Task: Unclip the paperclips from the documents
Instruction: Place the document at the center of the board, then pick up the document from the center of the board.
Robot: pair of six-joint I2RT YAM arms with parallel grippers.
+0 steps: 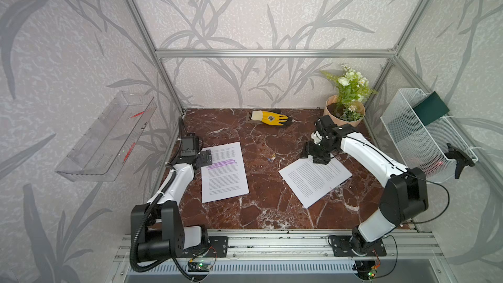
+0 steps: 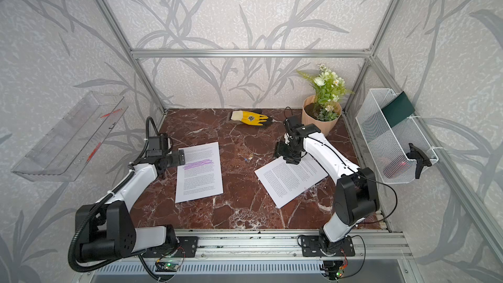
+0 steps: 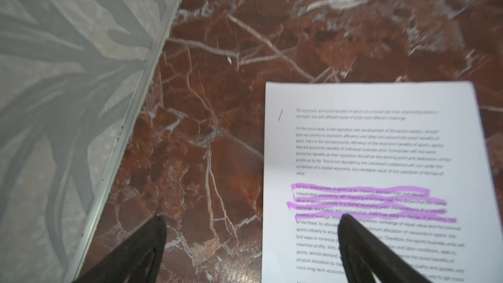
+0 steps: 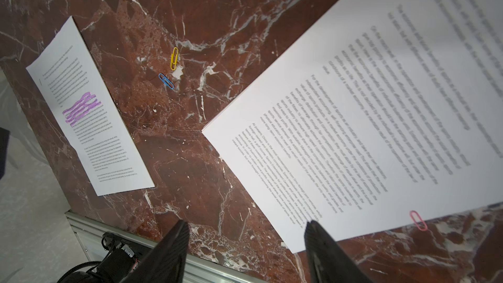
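The highlighted document point(image 3: 386, 159) reads in part — "sports industry", "maximize profits", "physical education" — the rest blurred.

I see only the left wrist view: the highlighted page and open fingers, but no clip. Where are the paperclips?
Observer: Two lie loose on the table, between the highlighted document and the unmarked document: a yellow paperclip and a blue paperclip.
Operator: Is any clip on paper?
Observer: Yes, a pink paperclip sits across an edge of the unmarked document.
Operator: And the right gripper?
Observer: The right gripper is open and empty, at that document's far corner.
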